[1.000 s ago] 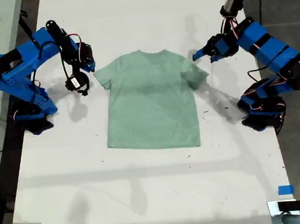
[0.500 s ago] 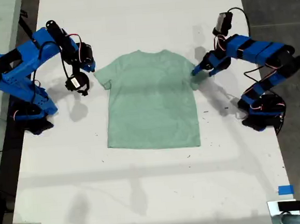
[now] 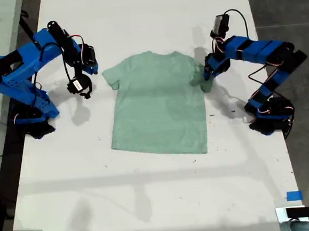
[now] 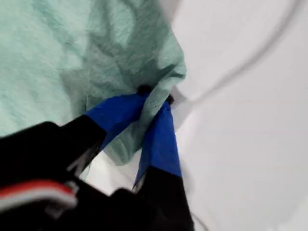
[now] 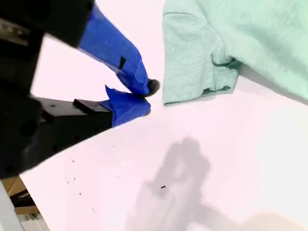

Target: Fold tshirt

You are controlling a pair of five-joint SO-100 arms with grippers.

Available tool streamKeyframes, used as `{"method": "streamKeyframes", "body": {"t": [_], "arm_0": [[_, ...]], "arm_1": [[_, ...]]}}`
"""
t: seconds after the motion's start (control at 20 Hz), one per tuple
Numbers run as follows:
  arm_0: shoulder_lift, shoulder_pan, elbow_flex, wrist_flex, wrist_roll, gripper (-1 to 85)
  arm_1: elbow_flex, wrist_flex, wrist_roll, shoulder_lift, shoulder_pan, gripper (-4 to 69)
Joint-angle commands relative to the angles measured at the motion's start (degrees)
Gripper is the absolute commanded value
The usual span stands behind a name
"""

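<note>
Sleeve newly bunched; one tshirt (image 3: pixel 157 102).

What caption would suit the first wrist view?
My first gripper pinches a bunched sleeve of the mint-green tshirt against the white table.

My first gripper (image 4: pixel 155 98) is pinching its jaws on the tshirt (image 3: pixel 159 102) sleeve; my second gripper (image 5: pixel 144 98) is hovering with jaws seemingly closed, holding nothing.

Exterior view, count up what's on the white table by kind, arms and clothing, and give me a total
Blue robot arms: 2, one with my first gripper at the exterior view's right, one with my second gripper at its left
Mint-green t-shirts: 1, the tshirt
Total: 3
</note>
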Motion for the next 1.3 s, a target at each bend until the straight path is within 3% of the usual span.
{"method": "streamKeyframes", "body": {"t": [0.0, 0.15, 0.45, 0.65, 0.9, 1.25], "arm_0": [[0.26, 0.26, -0.35, -0.53, 0.44, 0.0], [0.62, 0.53, -0.26, -0.62, 0.35, 0.0], [0.88, 0.97, -0.18, -1.05, 0.09, 0.0], [0.88, 1.14, -0.26, -1.05, -0.09, 0.0], [0.88, 1.76, -0.44, -1.41, -0.35, 0.0], [1.05, 2.9, -0.53, -1.41, -1.05, 0.0]], "arm_1": [[-4.31, 4.22, 0.18, 0.44, -1.05, -1.0], [-8.35, 8.61, 0.35, 0.97, -2.64, -1.0], [-25.93, 24.35, 2.9, 2.55, -7.29, -1.0], [-37.88, 27.6, 8.53, 1.67, -13.89, -1.0], [-44.65, 20.13, 16.79, -2.72, -22.24, -1.0], [-49.04, 3.6, 21.8, -18.11, -27.42, -1.0]]}}
